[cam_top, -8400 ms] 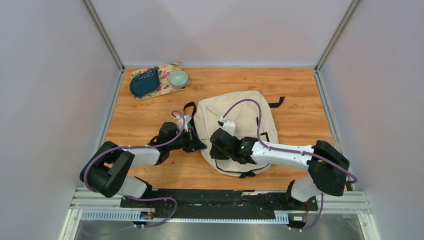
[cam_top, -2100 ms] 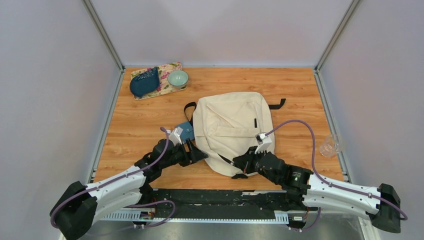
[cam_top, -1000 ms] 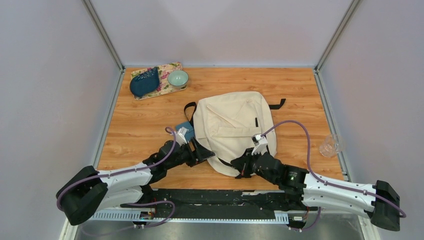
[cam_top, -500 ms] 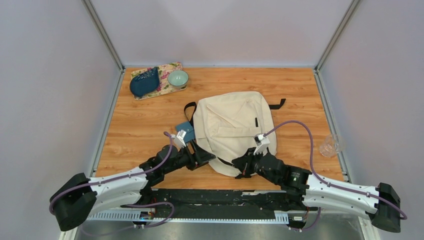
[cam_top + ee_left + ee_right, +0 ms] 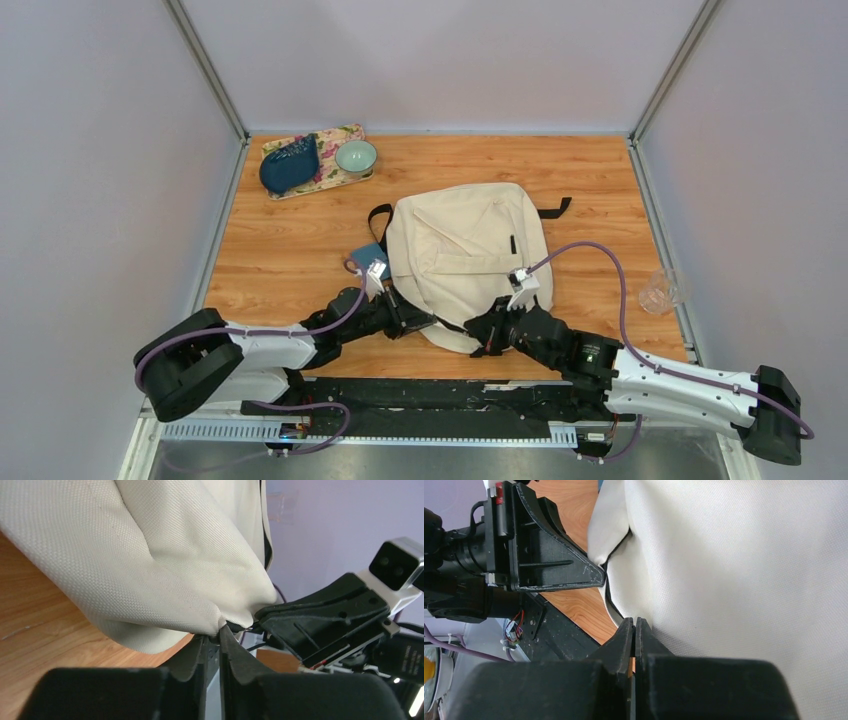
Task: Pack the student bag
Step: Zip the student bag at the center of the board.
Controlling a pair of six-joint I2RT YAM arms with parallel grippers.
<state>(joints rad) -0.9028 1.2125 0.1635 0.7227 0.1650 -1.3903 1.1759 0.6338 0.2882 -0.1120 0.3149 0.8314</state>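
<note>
The student bag (image 5: 465, 250) is a large cream backpack lying flat mid-table, with black straps. My left gripper (image 5: 425, 322) is at its near-left edge, shut on a pinch of the cream fabric (image 5: 150, 575), which it lifts slightly off the wood; the pinch shows in the left wrist view (image 5: 220, 628). My right gripper (image 5: 482, 335) is at the bag's near edge, jaws pressed together (image 5: 634, 622) where a black zipper line (image 5: 610, 597) ends. What sits between its pads is hidden. The two grippers are close together, facing each other.
A small dark blue pouch (image 5: 368, 256) lies against the bag's left side. A floral mat (image 5: 338, 175) at the back left carries a dark blue fabric pouch and a pale green bowl (image 5: 356, 156). A clear cup (image 5: 662, 291) stands at the right table edge.
My left arm has reached rightward and lower, bringing its gripper onto the bag's near-left edge. The right gripper has stayed at the bag's near edge. The bag has barely shifted.
</note>
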